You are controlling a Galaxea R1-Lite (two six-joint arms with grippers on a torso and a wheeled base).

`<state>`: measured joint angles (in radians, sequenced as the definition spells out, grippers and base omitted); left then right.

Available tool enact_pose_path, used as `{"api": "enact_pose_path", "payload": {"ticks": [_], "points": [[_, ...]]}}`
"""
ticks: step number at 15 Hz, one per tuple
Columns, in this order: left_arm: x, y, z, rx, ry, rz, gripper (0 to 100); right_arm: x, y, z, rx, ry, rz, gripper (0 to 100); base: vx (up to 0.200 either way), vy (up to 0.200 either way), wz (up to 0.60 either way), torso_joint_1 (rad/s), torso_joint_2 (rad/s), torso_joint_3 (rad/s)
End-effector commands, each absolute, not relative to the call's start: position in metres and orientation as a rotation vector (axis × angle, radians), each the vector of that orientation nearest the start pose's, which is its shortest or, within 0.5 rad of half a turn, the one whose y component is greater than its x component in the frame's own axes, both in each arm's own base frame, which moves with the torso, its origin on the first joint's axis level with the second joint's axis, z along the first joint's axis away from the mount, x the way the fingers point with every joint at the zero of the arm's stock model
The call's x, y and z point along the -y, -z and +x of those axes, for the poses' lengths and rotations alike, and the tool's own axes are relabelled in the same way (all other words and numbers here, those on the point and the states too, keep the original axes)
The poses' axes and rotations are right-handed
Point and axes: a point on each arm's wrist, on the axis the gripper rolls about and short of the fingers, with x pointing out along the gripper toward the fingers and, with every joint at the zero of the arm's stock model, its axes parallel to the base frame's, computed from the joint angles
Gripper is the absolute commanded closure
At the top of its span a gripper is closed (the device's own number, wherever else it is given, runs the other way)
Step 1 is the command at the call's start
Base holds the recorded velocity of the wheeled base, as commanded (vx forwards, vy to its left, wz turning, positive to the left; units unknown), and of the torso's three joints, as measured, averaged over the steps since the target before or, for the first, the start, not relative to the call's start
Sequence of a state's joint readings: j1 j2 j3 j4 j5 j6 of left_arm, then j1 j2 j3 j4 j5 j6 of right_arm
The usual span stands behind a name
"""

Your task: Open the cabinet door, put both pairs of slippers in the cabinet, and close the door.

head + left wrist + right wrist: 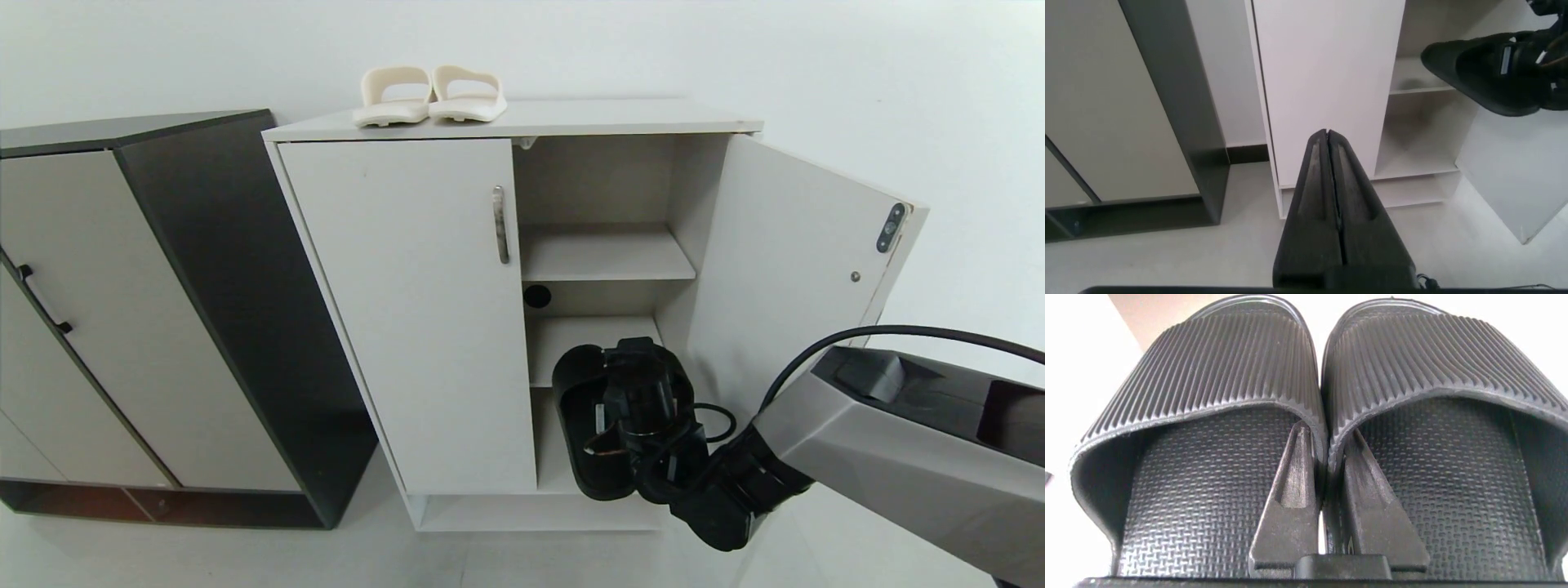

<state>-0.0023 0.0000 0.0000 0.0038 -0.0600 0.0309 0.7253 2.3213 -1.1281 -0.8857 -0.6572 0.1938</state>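
Partly hidden: black slippers point(575, 408) | behind right end effector point(1327, 434) | inner edges clamped

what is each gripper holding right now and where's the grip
Right gripper holds the pair of black slippers, pinching their touching inner edges together, one finger in each. Left gripper is shut on nothing.

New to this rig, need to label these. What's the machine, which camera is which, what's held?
A two-armed robot on wheels. The wide picture is from its head camera; the other two are from its wrists. The right tool is shut on the black slippers, pinching both inner edges, in front of the white cabinet's lower shelves; the right door stands open. The left tool is shut, empty, facing the cabinet. The cream slippers lie on the cabinet top. A dark cabinet stands beside it.
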Motion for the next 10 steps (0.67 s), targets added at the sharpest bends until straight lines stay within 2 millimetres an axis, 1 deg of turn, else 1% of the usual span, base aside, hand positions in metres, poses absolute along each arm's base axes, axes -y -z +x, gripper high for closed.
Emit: {"api": "enact_pose_path", "payload": {"ticks": [1, 4, 10], "points": [[0.001, -0.075, -0.023, -0.005, 0.063, 0.030, 100, -0.266, -0.054, 0.336, -0.244, -0.022, -0.004, 100, 0.000, 0.000, 0.00, 0.000, 0.00, 0.000], [0.001, -0.075, -0.023, -0.005, 0.063, 0.030, 100, -0.257, -0.054, 0.336, -0.221, -0.016, -0.028, 100, 0.000, 0.000, 0.00, 0.000, 0.00, 0.000], [0.001, -0.075, -0.023, -0.005, 0.063, 0.030, 100, -0.252, -0.052, 0.337, -0.219, -0.009, -0.034, 100, 0.000, 0.000, 0.00, 0.000, 0.00, 0.000]]}}
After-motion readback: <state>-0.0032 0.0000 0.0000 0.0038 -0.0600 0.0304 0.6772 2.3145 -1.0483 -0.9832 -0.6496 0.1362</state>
